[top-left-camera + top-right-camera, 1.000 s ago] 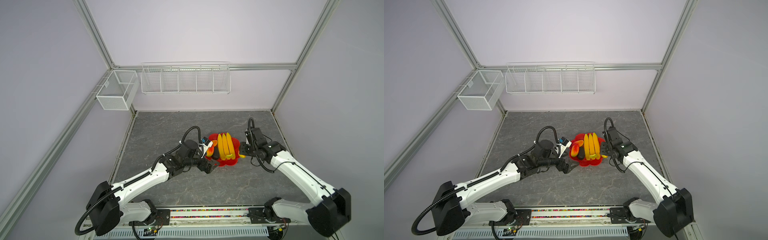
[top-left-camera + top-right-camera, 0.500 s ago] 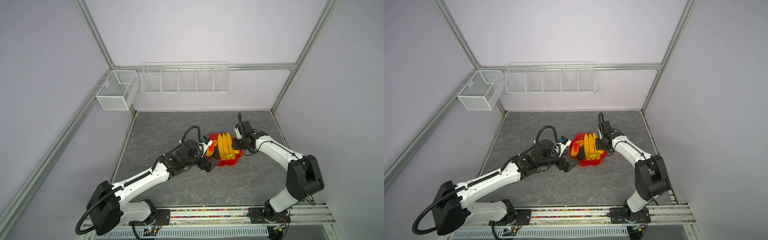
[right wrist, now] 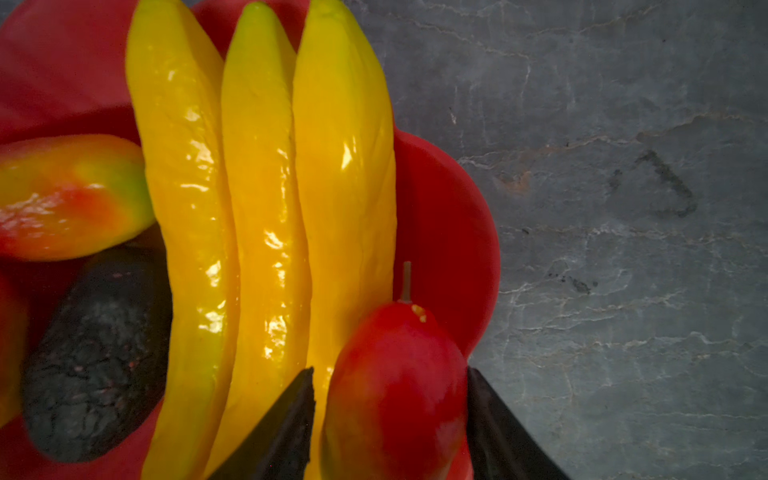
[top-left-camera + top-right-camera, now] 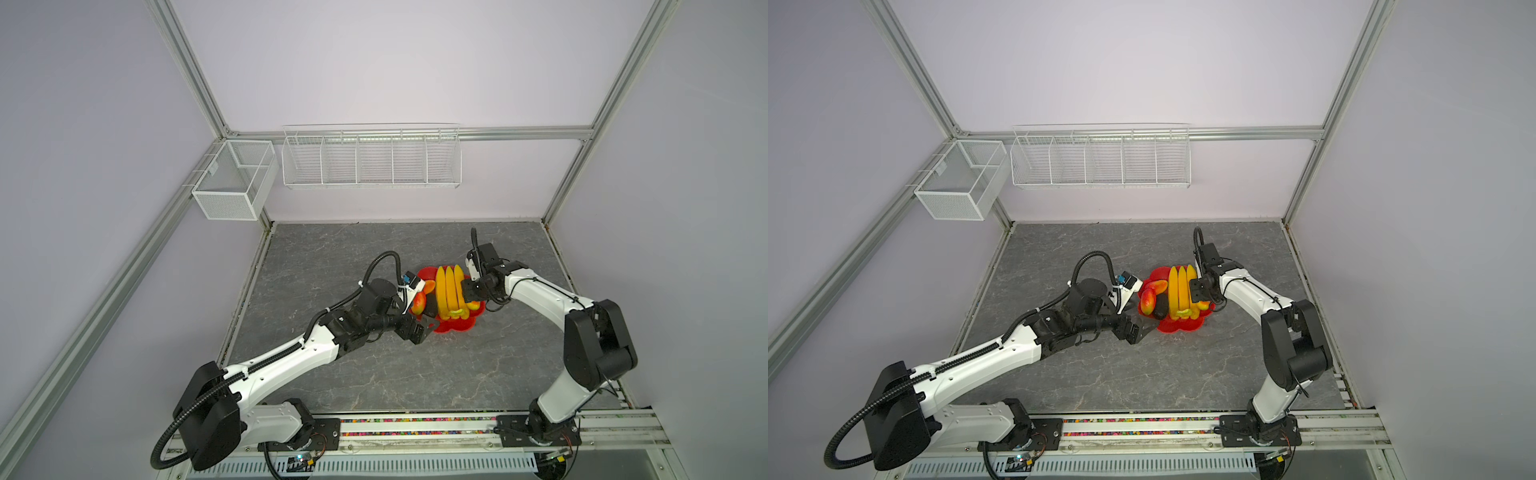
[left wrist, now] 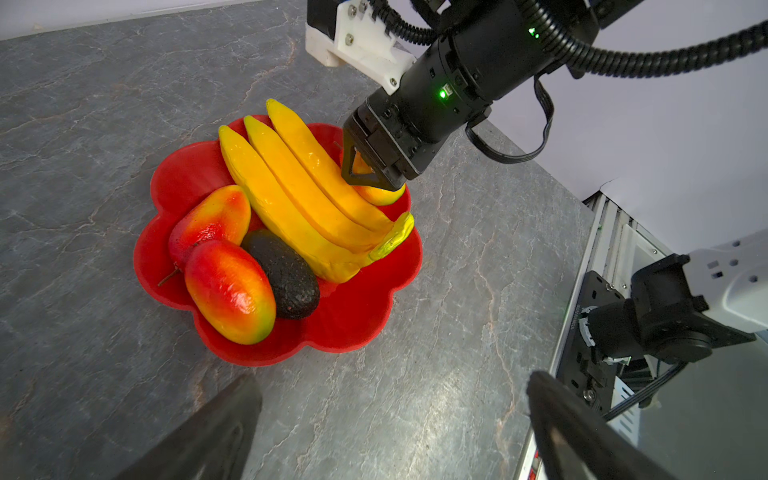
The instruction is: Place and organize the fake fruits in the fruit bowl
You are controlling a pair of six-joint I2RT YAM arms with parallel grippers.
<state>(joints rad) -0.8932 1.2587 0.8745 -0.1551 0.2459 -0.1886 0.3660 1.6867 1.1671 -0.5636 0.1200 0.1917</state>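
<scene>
Five fruits are lying in the fruit bowl in both top views, Tom, and it is sitting around the middle of the bench.

Agreed, Mia. The banana bunch is running down its centre. The far mango, near mango and avocado are crowding the side toward the bench's left edge. The left gripper is hovering just beside the rim, spread wide and carrying nothing.

In the left wrist view its fingers are standing far apart over bare bench. Lettering on the black base bracket is proving too small to read.

There the right gripper is pointing down beside the bananas, onto the stemmed mango.

And the right wrist view?

Its fingers are flanking that stemmed mango, which is resting in the bowl toward the bench's right edge. They are parted slightly wider than the fruit. A thin gap is showing on the banana side, while the other finger is sitting at the skin.
</scene>
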